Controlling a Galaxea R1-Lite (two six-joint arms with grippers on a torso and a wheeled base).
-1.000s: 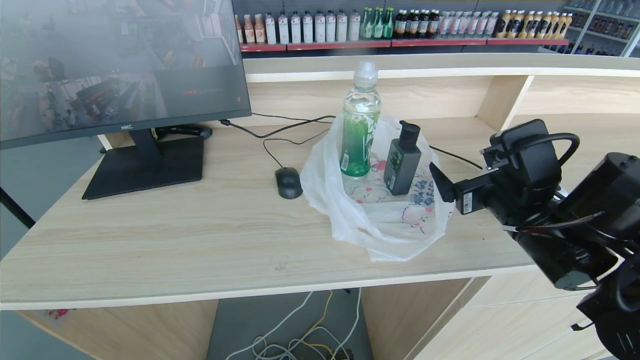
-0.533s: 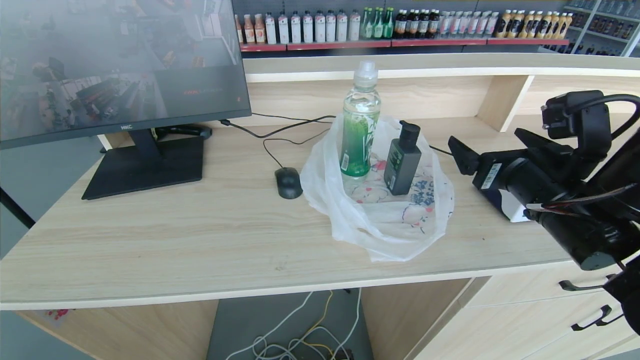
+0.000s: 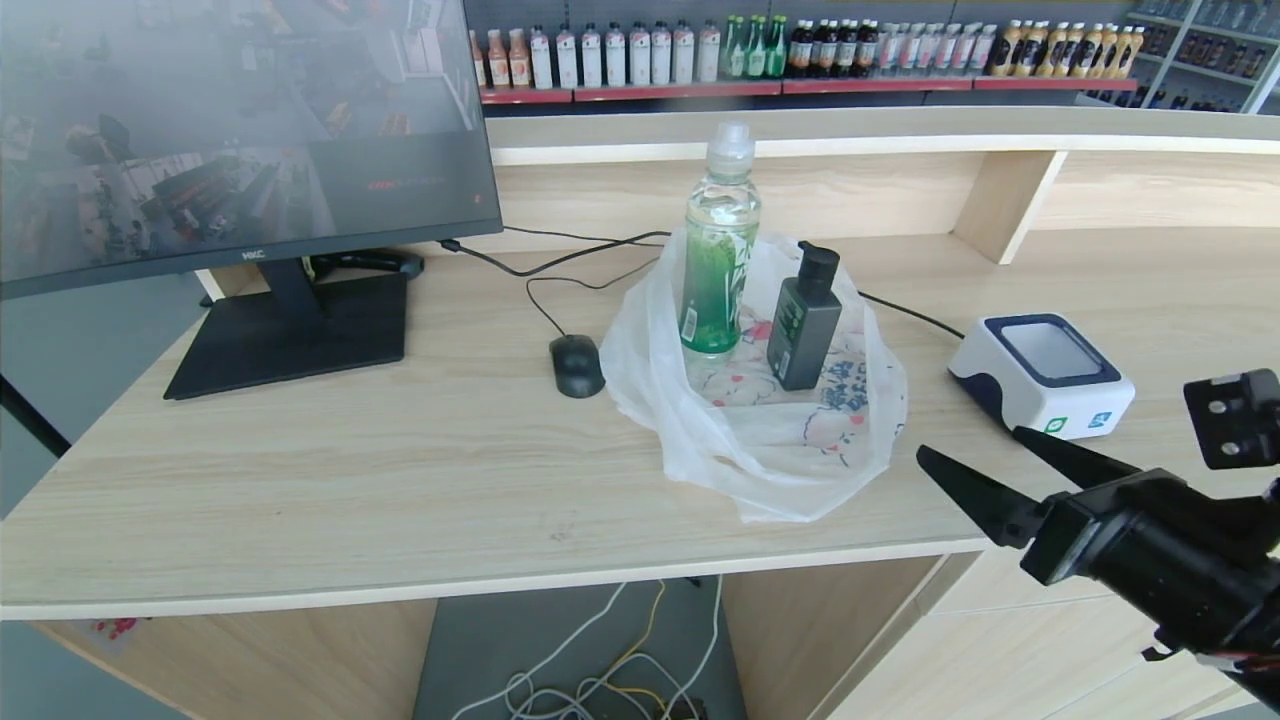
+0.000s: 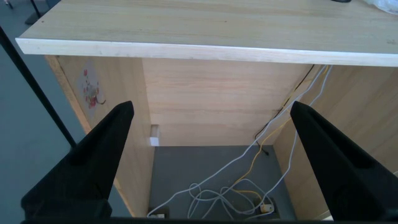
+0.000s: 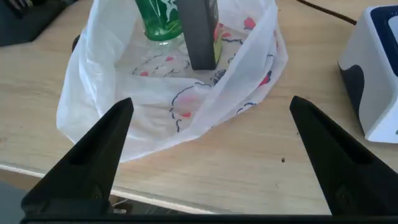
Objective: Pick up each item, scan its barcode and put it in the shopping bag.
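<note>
A white plastic shopping bag [image 3: 780, 440] lies open on the wooden counter [image 3: 400, 470]. Inside it stand a clear bottle with a green label [image 3: 718, 250] and a dark pump bottle [image 3: 805, 322]; the right wrist view shows the bag [image 5: 124, 106], the green bottle [image 5: 158, 18] and the dark bottle [image 5: 198, 31]. A white and blue barcode scanner [image 3: 1040, 375] sits to the right of the bag, also seen as the scanner [image 5: 373, 74]. My right gripper [image 3: 1010, 470] hangs open and empty near the counter's front edge, right of the bag. My left gripper [image 4: 211, 162] is open below the counter's front edge.
A monitor [image 3: 240, 130] on a black stand occupies the back left, with a black mouse [image 3: 577, 365] and cables beside the bag. Under the counter loose cables [image 4: 230, 193] lie on the floor. Shelves of bottles [image 3: 800, 50] run behind the counter.
My right arm has drawn back from beside the bag, swinging right and down toward the counter's front edge, uncovering the scanner. The bag and both bottles stayed put.
</note>
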